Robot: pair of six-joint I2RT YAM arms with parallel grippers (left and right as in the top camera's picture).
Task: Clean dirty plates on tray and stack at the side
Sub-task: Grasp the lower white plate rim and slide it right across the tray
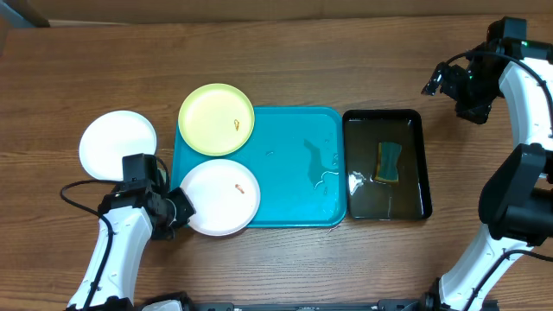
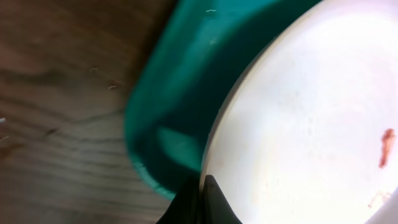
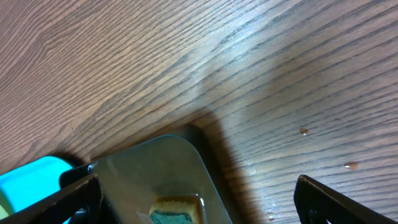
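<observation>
The left end effector is clenched on the left rim of the white plate. In the left wrist view its fingers pinch the plate's edge where it overhangs the tray. This plate sits at the tray's near-left corner and carries an orange smear, so it is not yet clean. The yellow-green plate, also speckled, lies over the tray's far-left corner. A second white plate rests on the counter just left of the tray, toward the counter's left edge.

The right end effector hangs released, jaws wide, near the counter's far-right corner, just off the far-right corner of the black tray, which holds the sponge in water.

The step in hand looks like moving the dirty white plate farther into the teal tray. The next move probably calls for letting go of the rim over the tray while the right arm stays raised. A thin rim grip could slip if the plate is tilted too far.
</observation>
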